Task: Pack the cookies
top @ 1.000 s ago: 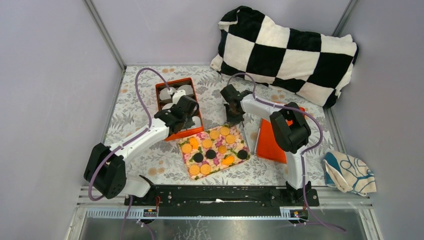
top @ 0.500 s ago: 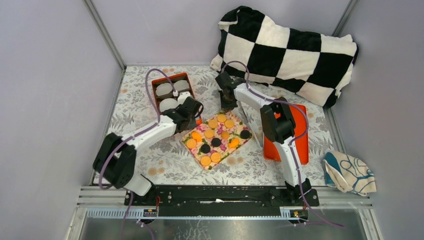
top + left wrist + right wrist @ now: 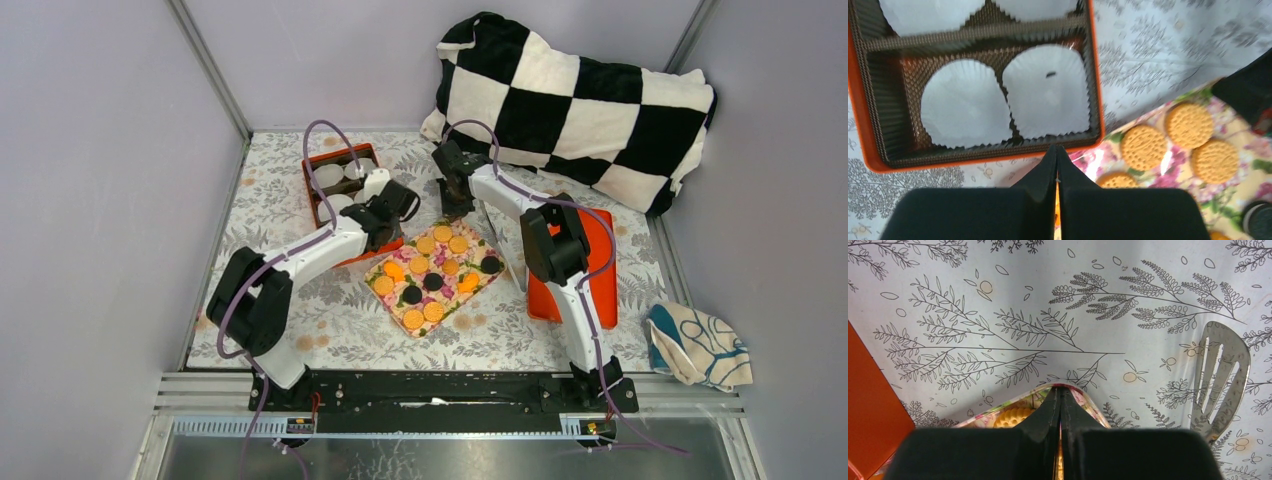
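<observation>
The cookies (image 3: 427,245) are small orange-tan discs with a few black ones (image 3: 412,295), lying on a floral tray (image 3: 388,268) at mid-table. My left gripper (image 3: 385,215) is shut at the tray's left edge, between the tray and an orange box (image 3: 312,195). In the left wrist view its closed tips (image 3: 1056,150) hang in the air near the tray's rim (image 3: 1083,156), with cookies (image 3: 1143,146) to the right. My right gripper (image 3: 455,195) is shut on the tray's far corner. The right wrist view shows its tips (image 3: 1060,389) on the rim (image 3: 1083,397) and one cookie (image 3: 1013,416).
The orange box holds white paper cups (image 3: 1045,92). A metal spatula (image 3: 1220,385) lies right of the tray. An orange lid (image 3: 600,270) lies at the right. A checkered pillow (image 3: 575,95) lies at the back and a folded cloth (image 3: 700,345) at the right front.
Both arms have moved toward the back, and the floral tray has shifted back and turned with them. The left gripper has moved right, from over the box to its corner.
</observation>
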Controlling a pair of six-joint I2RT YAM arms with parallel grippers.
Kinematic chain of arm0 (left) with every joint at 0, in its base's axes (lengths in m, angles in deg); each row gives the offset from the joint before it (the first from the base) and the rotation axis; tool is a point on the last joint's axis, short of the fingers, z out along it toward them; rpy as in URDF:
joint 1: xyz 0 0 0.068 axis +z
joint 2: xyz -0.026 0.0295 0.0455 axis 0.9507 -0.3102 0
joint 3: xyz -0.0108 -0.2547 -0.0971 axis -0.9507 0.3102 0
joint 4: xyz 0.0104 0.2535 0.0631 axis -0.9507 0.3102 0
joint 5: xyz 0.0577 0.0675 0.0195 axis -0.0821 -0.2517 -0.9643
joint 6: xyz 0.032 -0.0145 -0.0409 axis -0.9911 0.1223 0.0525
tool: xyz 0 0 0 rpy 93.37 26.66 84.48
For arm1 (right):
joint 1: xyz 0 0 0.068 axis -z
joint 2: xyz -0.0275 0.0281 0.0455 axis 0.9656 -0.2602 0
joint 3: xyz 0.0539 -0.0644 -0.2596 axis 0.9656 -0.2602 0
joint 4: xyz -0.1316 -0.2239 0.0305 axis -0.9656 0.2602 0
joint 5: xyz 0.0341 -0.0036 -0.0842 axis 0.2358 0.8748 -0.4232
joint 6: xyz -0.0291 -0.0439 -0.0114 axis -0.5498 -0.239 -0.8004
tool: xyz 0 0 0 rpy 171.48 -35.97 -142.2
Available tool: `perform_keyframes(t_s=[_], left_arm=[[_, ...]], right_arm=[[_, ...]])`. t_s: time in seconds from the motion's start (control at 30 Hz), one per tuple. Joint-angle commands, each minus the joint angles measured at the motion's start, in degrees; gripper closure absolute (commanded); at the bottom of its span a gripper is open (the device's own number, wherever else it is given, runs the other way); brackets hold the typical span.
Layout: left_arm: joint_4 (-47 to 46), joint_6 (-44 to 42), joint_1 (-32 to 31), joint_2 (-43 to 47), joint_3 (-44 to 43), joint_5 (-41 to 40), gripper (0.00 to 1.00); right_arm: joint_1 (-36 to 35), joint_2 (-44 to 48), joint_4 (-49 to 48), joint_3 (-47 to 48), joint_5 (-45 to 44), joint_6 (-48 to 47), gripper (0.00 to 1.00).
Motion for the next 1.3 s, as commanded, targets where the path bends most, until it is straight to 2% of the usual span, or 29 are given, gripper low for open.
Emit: perform_keyframes(t_s=[0.0, 0.23, 0.37, 0.57, 0.73, 0.97, 1.27], left_arm=[[-0.36, -0.6, -0.27, -2.26, -5.32, -4.92, 0.99], [-0.19, -1.55, 0.56, -11.8, -10.38, -7.07, 0.99], [0.09, -1.7, 0.87, -13.09, -10.06, -6.22, 1.0], [-0.81, -0.05, 0.79, -8.95, -3.79, -1.75, 1.0], [-0.98, 3.39, 0.26, -3.65, 5.61, 2.99, 1.0], [-0.78, 7.1, -2.65, 4.66, 16.28, 6.69, 1.0], [-0.59, 9.33, -5.68, 11.1, 20.41, 11.41, 1.0]], right_arm=[[0.6, -5.63, -0.01, -1.15, 1.0, -0.91, 1.0], [0.53, -5.38, 0.11, -0.94, 1.24, -1.11, 1.0], [0.76, -5.82, 0.67, 0.18, 0.65, -1.35, 1.0], [1.56, -7.91, 1.73, 3.63, 0.98, -1.22, 1.0], [1.83, -10.54, 2.95, 9.12, 1.49, -1.4, 1.0], [1.82, -14.04, 2.86, 15.59, 6.49, -1.18, 0.99], [1.26, -14.06, 0.81, 16.07, 12.32, -1.4, 0.99]])
